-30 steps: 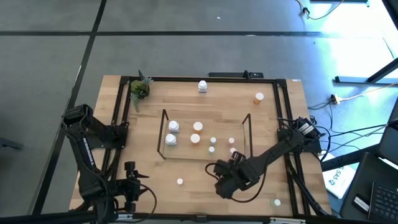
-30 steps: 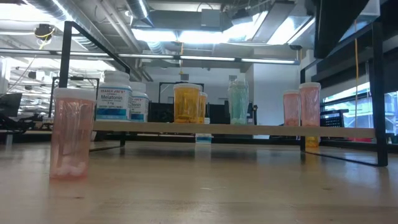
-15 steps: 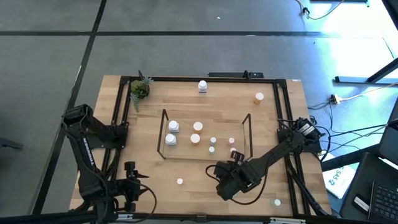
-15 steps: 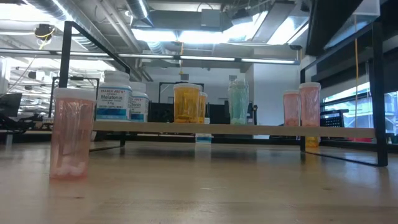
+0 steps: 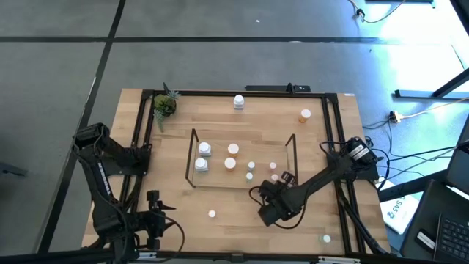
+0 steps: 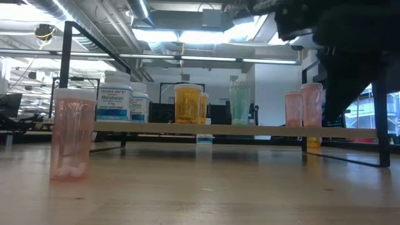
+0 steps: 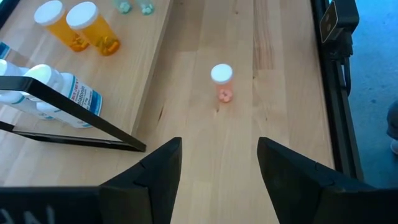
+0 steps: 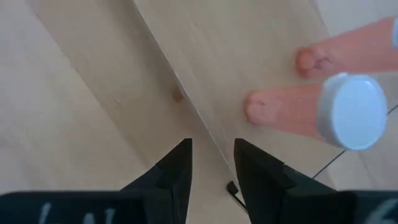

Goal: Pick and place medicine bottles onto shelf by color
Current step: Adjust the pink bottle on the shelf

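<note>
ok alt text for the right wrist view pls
Two pink bottles stand on the light wood shelf, the nearer one white-capped. The right gripper hangs above the shelf's edge, its dark jaws slightly apart and holding nothing.

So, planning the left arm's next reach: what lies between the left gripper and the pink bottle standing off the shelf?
Only bare wood: in the left wrist view, nothing lies between the left gripper and the pink bottle.

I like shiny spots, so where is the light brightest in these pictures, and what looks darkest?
Low view: the long ceiling strip lights glare brightest, and the dark right arm shows as a black shape against them. High view: a pale patch of light lies on the grey floor beyond the light wooden table.
</note>
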Robot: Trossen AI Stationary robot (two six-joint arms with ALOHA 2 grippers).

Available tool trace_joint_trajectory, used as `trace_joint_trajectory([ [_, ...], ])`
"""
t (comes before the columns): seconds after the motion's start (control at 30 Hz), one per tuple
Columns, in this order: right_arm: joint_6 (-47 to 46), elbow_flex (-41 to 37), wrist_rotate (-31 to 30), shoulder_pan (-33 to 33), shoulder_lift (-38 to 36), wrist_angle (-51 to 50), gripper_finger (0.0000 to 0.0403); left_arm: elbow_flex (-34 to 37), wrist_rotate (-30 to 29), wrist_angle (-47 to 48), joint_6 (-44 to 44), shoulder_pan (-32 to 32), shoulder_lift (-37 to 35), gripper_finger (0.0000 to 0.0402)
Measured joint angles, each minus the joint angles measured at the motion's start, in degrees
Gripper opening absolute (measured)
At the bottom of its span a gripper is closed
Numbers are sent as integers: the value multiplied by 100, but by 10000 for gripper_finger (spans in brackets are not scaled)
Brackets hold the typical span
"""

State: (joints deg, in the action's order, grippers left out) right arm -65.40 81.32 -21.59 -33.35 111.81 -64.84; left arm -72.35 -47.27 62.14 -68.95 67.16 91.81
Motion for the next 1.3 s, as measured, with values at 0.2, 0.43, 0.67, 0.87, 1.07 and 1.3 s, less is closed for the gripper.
trace_joint_trajectory([
  [0.2,115,-27,-177,31,0,-39,122,1,0,-6,-2,0,0,203],
  [0.43,130,-27,-322,57,0,-39,122,1,0,-5,-4,0,0,203],
  [0.67,143,-27,-581,65,0,-41,122,1,2,-8,-11,0,0,203],
  [0.87,156,-27,-583,123,0,-41,122,1,35,-12,-13,0,0,203],
  [1.07,158,-9,-582,110,0,-45,122,1,119,-12,-123,-2,0,203],
  [1.3,163,347,-583,-67,0,-150,122,1,177,-8,-120,0,0,203],
])
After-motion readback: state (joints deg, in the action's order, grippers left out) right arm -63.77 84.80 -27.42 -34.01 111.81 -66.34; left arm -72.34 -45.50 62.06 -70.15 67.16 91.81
